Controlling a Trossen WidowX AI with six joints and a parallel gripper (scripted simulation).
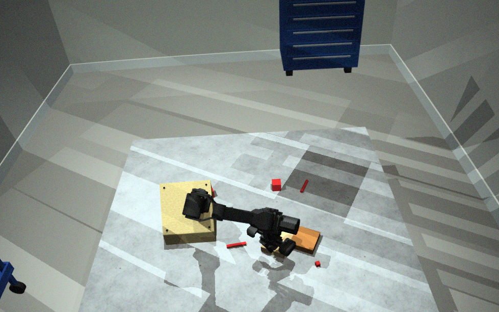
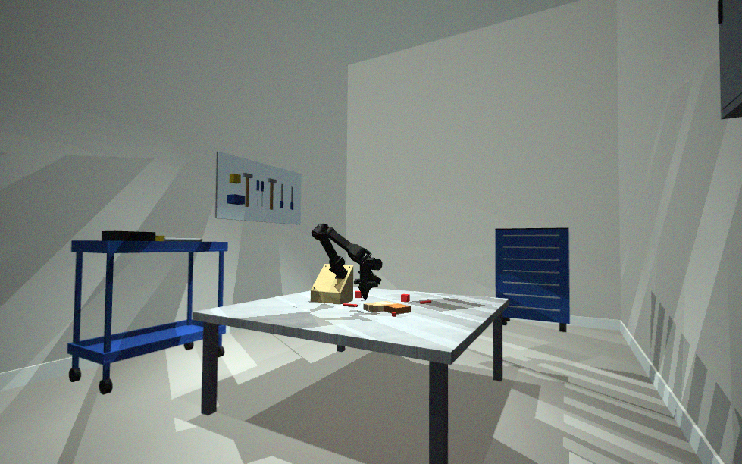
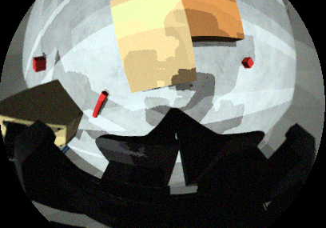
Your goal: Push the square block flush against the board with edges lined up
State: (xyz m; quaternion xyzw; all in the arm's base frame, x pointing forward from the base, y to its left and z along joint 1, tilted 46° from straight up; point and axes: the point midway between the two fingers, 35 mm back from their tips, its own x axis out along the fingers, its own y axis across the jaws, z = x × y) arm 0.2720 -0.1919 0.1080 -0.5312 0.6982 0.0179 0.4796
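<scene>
One closed, empty gripper [image 1: 270, 245] [image 2: 365, 297] [image 3: 174, 111] is hovering lower-centre; any further nudging should be staying low, keeping block [image 1: 307, 238] [image 2: 397, 308] [image 3: 212, 15] and board [image 1: 288, 235] [image 2: 377, 306] [image 3: 156, 43] flush.

The square block [image 1: 309, 239] [image 2: 396, 308] [image 3: 216, 15] is orange; the board [image 2: 376, 306] [image 3: 153, 39] is pale tan. The table [image 1: 189, 155] [image 2: 304, 323] [image 3: 80, 35] has a mottled grey-white top and dark legs. The end effector [image 2: 365, 296] [image 3: 174, 111] is black.

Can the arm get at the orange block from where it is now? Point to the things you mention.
Probably yes: the arm [image 1: 239, 214] [image 2: 355, 249] has its fingers shut on nothing, and the orange block's [image 1: 308, 238] [image 2: 397, 308] [image 3: 213, 13] shadowed side looks open. The pale board [image 3: 153, 43] covers its opposite side, though.
</scene>
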